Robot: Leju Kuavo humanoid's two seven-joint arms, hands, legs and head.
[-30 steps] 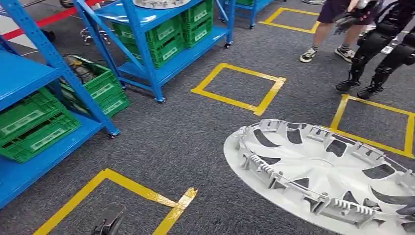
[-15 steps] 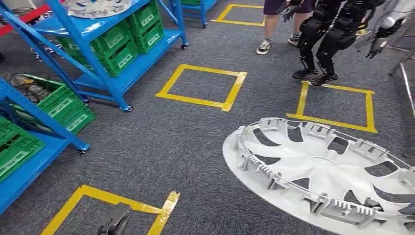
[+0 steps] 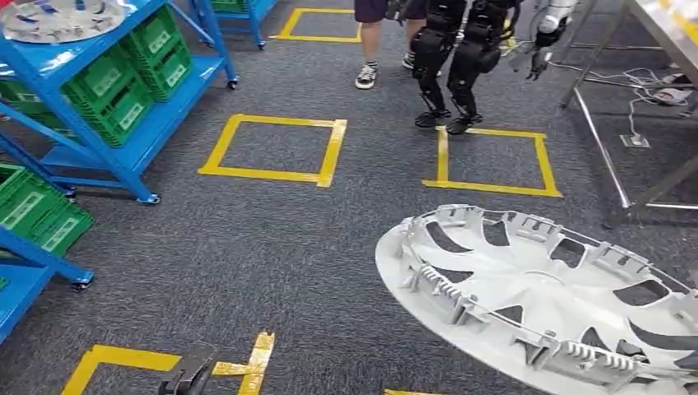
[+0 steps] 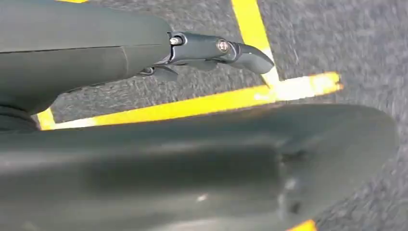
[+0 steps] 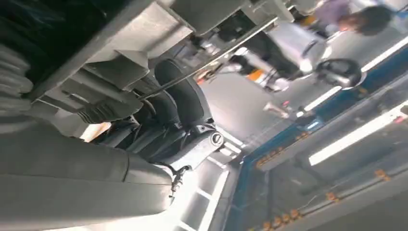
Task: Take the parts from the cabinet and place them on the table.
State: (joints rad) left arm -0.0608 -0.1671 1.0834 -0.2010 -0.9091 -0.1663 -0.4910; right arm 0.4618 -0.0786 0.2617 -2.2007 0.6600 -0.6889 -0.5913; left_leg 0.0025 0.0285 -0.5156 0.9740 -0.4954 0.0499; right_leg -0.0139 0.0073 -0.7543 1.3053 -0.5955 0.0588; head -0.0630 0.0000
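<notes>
Wheel cover in transit as the robot turns from the shelves toward the worktop.

The whole view has swung since a second ago: the blue shelving rack (image 3: 107,123) has slid left and a steel worktop (image 3: 650,25) has come in, so delivery seems near. The silver wheel cover (image 3: 543,296) rides low on the right, gripped underneath by the right hand (image 5: 163,120). The left hand (image 4: 211,50) hangs holding nothing, fingers loosely apart, over grey carpet (image 3: 272,239) taped in yellow squares (image 3: 276,148); a person and another robot (image 3: 457,58) stand beyond.
</notes>
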